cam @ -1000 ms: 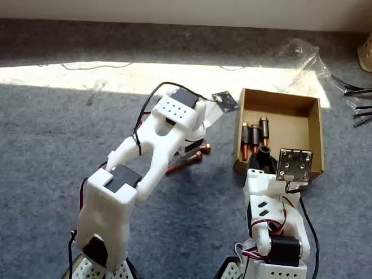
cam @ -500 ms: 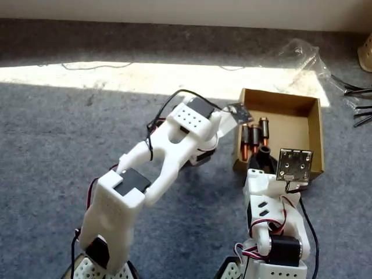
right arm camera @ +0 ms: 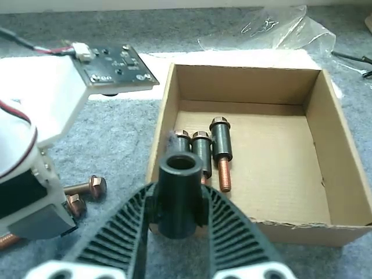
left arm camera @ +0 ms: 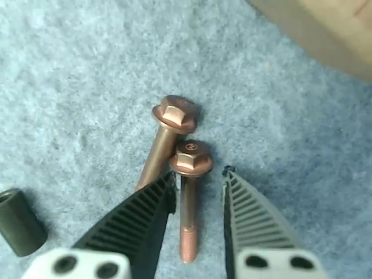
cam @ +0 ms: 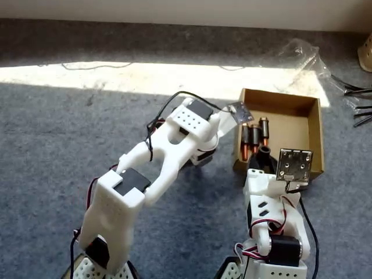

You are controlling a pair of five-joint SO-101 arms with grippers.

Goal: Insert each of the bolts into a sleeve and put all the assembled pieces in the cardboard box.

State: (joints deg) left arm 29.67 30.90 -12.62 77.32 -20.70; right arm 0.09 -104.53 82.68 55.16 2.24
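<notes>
Two copper bolts lie side by side on the grey carpet. My left gripper (left arm camera: 199, 175) is open over them, its fingers on either side of the nearer bolt (left arm camera: 188, 221); the other bolt (left arm camera: 165, 136) lies just outside one finger. A loose black sleeve (left arm camera: 20, 224) rests close by. My right gripper (right arm camera: 180, 200) is shut on an upright black sleeve (right arm camera: 180, 189), held just in front of the cardboard box (right arm camera: 244, 84). Three assembled pieces (right arm camera: 202, 148) lie inside the box (cam: 279, 102). In the high view the left arm (cam: 174, 145) hides the bolts.
The box's corner (left arm camera: 325, 29) sits close to my left gripper. A crumpled clear plastic bag (cam: 302, 52) and black cables (cam: 354, 90) lie behind and to the right of the box. Open carpet spreads to the left.
The left arm has swung right toward the box and lowered over the two bolts, hiding them in the high view. The right arm has stayed still with its sleeve.
</notes>
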